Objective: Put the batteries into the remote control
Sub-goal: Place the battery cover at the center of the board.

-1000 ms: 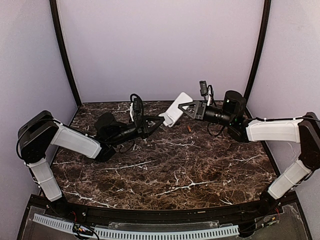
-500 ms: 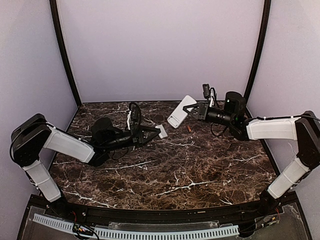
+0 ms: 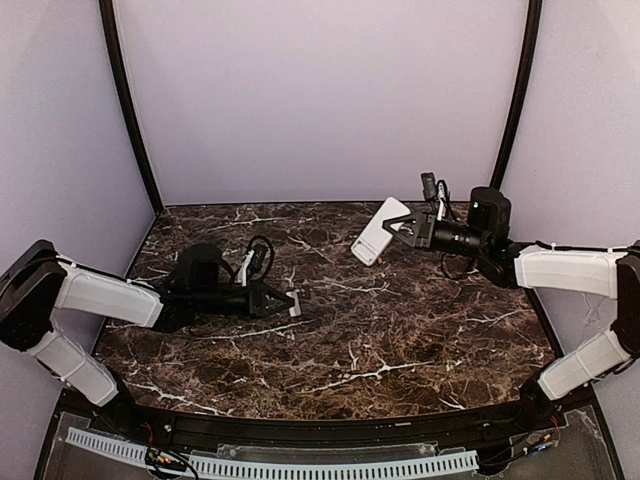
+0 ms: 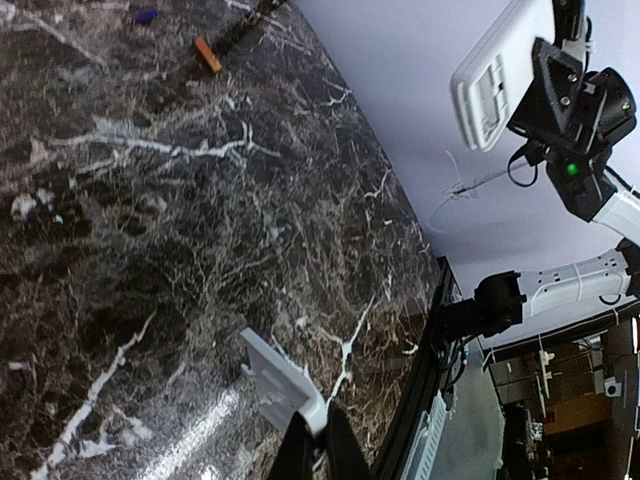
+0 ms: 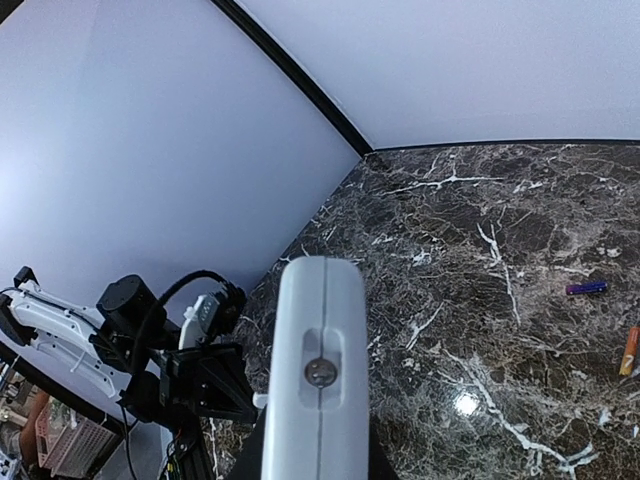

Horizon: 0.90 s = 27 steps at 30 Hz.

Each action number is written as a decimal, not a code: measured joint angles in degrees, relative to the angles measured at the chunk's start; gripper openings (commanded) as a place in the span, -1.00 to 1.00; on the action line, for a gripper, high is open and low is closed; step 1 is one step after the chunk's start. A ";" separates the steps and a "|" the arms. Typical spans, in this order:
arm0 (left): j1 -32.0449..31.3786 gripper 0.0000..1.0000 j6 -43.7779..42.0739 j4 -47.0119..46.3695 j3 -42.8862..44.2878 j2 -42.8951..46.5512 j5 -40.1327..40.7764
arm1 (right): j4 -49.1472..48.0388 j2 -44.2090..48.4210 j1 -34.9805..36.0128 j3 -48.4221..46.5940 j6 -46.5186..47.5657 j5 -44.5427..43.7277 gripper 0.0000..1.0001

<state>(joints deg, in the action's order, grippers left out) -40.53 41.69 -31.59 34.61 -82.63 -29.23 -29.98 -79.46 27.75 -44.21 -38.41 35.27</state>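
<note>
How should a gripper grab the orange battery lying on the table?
Best pinch the orange battery across its middle, coming straight down from above: it lies flat on the table, apart from the blue battery, both long sides free.

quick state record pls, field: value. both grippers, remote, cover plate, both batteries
left gripper: shut on the cover plate, low over the table; cannot tell if the plate touches it
right gripper: shut on the remote, held up off the table
orange battery: lying loose on the table
blue battery: lying loose on the table, close to the orange one but apart from it
batteries loaded: no, neither is in the remote
</note>
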 measured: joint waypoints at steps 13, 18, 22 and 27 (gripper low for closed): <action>0.09 -0.97 12.28 -23.32 -4.48 -16.59 -11.28 | 2.34 1.09 -0.42 0.98 0.72 0.74 -1.00; 0.70 -0.97 15.06 -28.11 -4.63 -20.61 -12.59 | 3.10 1.09 -0.42 0.98 0.94 0.76 -1.00; 1.29 -0.92 16.41 -29.66 -4.76 -23.06 -13.31 | 3.54 1.09 -0.42 0.98 1.22 0.74 -1.00; 1.99 -0.81 16.31 -27.43 -4.76 -24.06 -13.14 | 3.80 1.11 -0.42 0.98 1.36 0.72 -1.00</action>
<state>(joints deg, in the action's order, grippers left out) -38.54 58.00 -59.02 29.85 -106.69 -42.37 -26.17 -78.35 27.33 -43.22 -37.06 35.99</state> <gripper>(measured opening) 0.064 0.141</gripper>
